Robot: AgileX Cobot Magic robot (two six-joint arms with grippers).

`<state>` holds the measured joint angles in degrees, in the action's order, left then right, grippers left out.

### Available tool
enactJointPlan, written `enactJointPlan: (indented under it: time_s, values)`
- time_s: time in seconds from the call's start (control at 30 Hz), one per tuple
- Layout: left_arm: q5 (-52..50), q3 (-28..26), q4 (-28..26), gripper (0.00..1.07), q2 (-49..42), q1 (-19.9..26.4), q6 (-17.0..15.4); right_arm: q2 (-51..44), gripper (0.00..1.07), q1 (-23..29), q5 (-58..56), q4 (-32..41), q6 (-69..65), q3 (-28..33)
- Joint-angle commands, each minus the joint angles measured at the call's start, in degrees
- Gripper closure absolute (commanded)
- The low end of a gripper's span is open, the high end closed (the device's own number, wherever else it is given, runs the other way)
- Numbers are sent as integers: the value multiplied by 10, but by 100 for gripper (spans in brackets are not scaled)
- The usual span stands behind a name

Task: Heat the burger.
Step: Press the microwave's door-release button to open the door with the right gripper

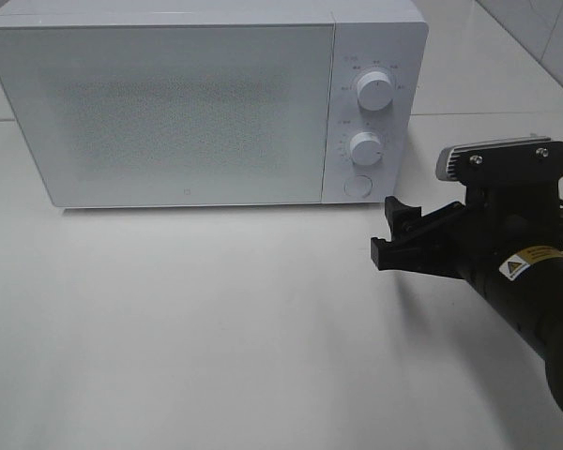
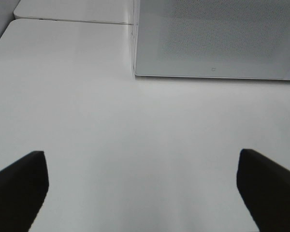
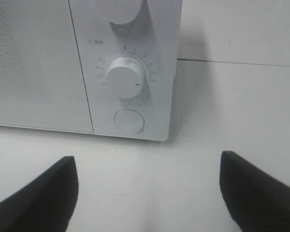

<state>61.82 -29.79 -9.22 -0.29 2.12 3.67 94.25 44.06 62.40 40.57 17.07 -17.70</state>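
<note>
The burger is out of view in every frame. A white microwave (image 1: 188,103) stands at the back of the table with its door shut; its door (image 2: 217,38) also fills the far side of the left wrist view. My right gripper (image 1: 387,232) hovers open just in front of the microwave's control panel, near the round button (image 1: 357,185). In the right wrist view its fingers (image 3: 43,193) stand wide apart with nothing between them, facing the lower knob (image 3: 126,77) and the button (image 3: 128,121). My left gripper (image 2: 142,193) is open over bare table, empty, and does not show in the exterior view.
The upper knob (image 1: 373,91) and lower knob (image 1: 366,148) sit on the panel at the microwave's right. The white table (image 1: 216,319) stretches in front of it. A seam between tabletops (image 3: 241,62) runs behind the microwave's right side.
</note>
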Motion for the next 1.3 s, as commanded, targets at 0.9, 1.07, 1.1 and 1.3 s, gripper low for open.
enactJointPlan:
  time_s: [0.9, 1.07, 1.1, 1.3]
  values:
    - [-6, 2, -4, 9, -2, 2, -1, 0, 33, 3, -15, 22, -242, -51]
    - [-6, 2, -4, 9, -2, 2, -1, 0, 38, 3, -17, 22, -386, -51]
    - [-6, 2, -4, 9, -2, 2, -1, 0, 38, 3, -17, 22, -386, -51]
    - [-6, 2, -4, 9, -2, 2, -1, 0, 42, 3, -25, 22, -552, -51]
